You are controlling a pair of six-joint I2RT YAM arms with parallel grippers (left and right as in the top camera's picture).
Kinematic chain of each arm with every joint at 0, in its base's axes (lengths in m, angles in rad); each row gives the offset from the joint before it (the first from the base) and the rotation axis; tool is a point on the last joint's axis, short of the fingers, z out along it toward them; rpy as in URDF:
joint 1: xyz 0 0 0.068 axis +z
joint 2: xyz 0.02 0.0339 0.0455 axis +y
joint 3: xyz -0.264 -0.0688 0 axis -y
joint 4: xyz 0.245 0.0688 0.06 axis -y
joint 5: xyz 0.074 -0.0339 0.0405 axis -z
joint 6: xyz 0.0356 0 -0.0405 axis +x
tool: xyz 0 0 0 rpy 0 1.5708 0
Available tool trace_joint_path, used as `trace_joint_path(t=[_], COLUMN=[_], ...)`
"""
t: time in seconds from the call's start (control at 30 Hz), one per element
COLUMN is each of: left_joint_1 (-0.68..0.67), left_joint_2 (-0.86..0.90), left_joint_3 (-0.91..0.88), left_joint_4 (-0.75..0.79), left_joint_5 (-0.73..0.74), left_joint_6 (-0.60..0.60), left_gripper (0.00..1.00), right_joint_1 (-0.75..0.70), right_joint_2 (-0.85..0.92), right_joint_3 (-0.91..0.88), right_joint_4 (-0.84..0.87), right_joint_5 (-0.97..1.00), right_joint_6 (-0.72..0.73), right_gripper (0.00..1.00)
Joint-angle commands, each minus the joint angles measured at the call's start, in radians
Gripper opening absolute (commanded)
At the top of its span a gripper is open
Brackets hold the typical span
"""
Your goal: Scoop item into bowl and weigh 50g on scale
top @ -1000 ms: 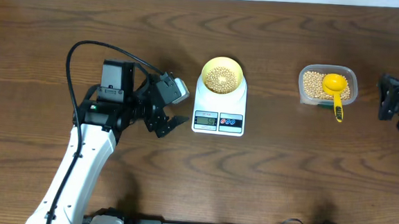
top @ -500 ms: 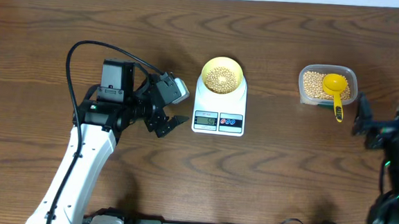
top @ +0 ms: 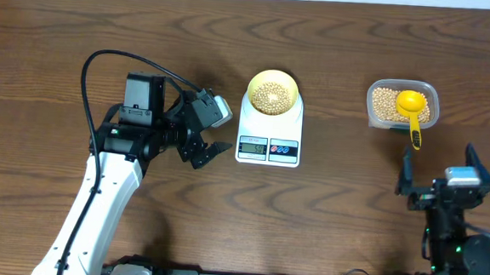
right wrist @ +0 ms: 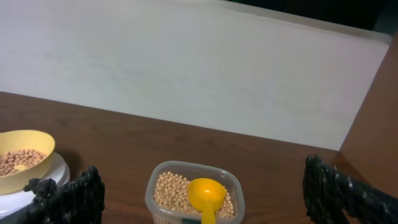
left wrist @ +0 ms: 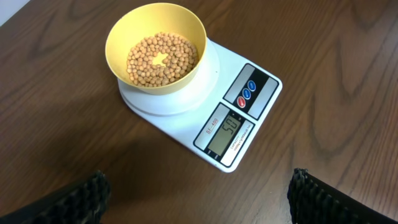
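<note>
The small round beige-tan beans (left wrist: 161, 59) lie in the pale yellow round bowl (left wrist: 155, 18) on the white rectangular digital scale (left wrist: 180, 118), at 12 o'clock on the brown wooden tabletop (top: 325, 219); its grey display (left wrist: 229, 129) reads 50. I judge the beans light, hard and prone to roll, so best moved with the bright yellow plastic scoop (top: 412, 105), held by its handle (top: 415, 131). The left claw (left wrist: 199, 186) is spread and empty at the scale's 9 o'clock, angled toward it; the right claw (top: 437, 171) is spread and empty at 4 o'clock

Beans: small round beige-tan beans (left wrist: 163, 59), a shallow heap covering the bowl's bottom.
Bowl: small round pale yellow bowl (left wrist: 124, 31), upright, centred on the scale's round platform.
Scale: white rectangular digital kitchen scale (left wrist: 183, 127), lying flat, display reading 50.
</note>
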Motion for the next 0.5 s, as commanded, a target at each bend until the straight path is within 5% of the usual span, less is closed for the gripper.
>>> trace_joint_path(t=[0.0,0.47], left_joint_1=[0.003,0.003], left_joint_2=[0.003,0.003], left_joint_3=[0.03,0.03], left_joint_4=[0.0,0.0], left_joint_5=[-0.005,-0.005], left_joint_6=[0.017,0.017], left_gripper=[0.93,0.93], right_joint_1=[0.039,0.069], right_joint_2=[-0.071,-0.216], right_joint_3=[-0.059,-0.262], right_joint_4=[0.003,0.078], right_joint_5=[0.057,0.094], right_joint_6=[0.014,0.045], right_gripper=[0.99,0.99])
